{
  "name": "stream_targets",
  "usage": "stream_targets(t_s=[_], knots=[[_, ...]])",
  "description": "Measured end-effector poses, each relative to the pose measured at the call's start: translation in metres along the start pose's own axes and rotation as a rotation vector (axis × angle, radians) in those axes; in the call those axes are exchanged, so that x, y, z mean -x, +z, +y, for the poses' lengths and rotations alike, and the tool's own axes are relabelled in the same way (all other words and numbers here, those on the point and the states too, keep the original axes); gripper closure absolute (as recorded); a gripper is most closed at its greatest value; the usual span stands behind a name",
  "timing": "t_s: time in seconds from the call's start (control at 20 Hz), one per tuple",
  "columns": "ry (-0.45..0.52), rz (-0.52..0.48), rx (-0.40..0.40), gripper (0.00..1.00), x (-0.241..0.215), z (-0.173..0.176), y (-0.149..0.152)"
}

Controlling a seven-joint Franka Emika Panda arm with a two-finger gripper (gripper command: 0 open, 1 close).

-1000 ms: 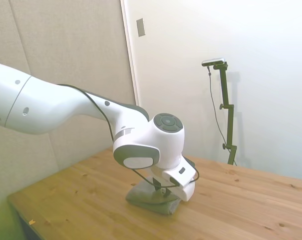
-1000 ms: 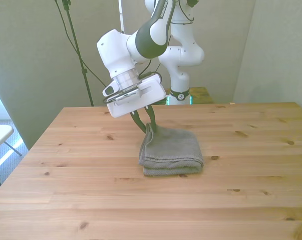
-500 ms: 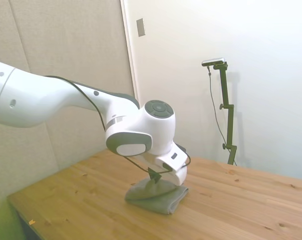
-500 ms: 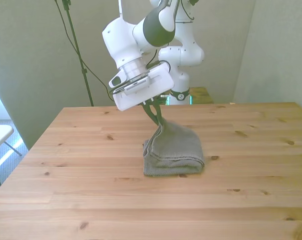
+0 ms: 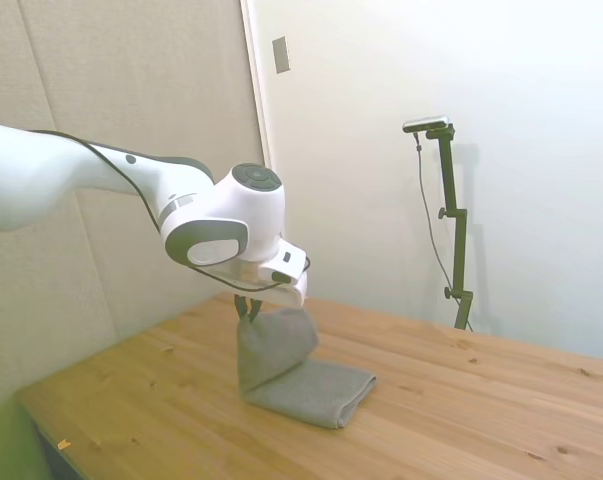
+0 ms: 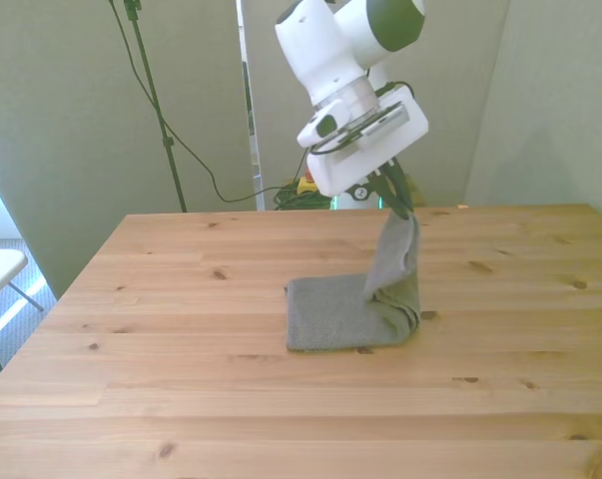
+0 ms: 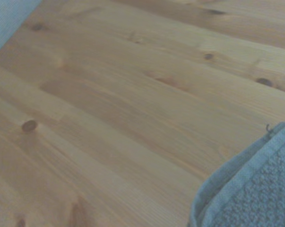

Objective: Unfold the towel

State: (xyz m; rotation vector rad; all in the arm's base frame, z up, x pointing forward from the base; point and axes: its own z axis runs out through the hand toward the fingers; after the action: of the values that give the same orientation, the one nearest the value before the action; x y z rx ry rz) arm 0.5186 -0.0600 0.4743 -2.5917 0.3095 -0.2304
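Gripper lifts one towel corner

The gripper (image 6: pixel 398 201), right of the middle in the front view, is pinched tight on the top corner of the towel (image 6: pixel 342 311). The rest lies flat mid-table (image 6: pixel 161 329). Best to carry the flap slowly toward that view's right, then lower it flat.

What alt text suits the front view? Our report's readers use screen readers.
A white arm's end effector pinches the top layer of a grey towel and holds it up toward the front view's right, while the rest lies flat on a wooden table.
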Motion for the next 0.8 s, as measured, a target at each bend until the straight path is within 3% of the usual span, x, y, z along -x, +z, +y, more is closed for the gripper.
stream_targets(t_s=[0.1,0.15,0.55,0.8], knots=[[-0.091,-0.028,0.014,1.0,0.005,-0.016,0.012],[-0.134,-0.04,0.023,0.0,0.007,-0.023,0.017],[-0.242,-0.198,-0.014,0.0,0.005,-0.046,0.055],[-0.26,-0.225,-0.016,0.0,0.002,-0.05,0.068]])
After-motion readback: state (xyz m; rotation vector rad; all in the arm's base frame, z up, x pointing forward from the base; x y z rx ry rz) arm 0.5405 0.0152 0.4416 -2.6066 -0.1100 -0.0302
